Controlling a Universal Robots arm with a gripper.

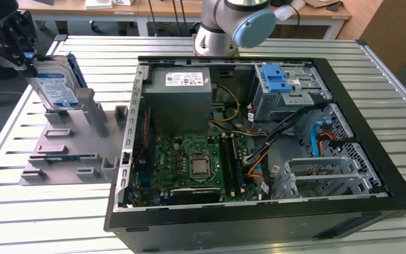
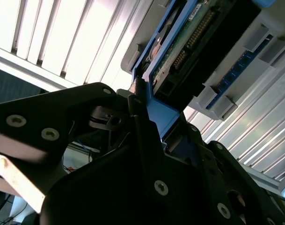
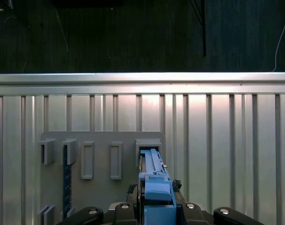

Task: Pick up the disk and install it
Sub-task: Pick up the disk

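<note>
The gripper has its jaws clamped on the blue plastic frame at the upper end of the disk. The second wrist view shows the dark fingers pressed against that frame on either side. The disk stands on edge with its labelled face outwards. Its lower end sits in, or just above, an upright slot of the grey holder plate, and I cannot tell which. The plate lies flat on the slatted tabletop. At about three o'clock from the plate, and touching it, lies the open computer case. The grey power supply sits at the case's eleven o'clock and the drive bay with its blue latch at one o'clock. The pick-up looks to be in hand, with the grasp made and the install not yet done. The move out of the holder calls for a straight pull along the slot so the frame does not catch, then a reorientation to match the bay.
</note>
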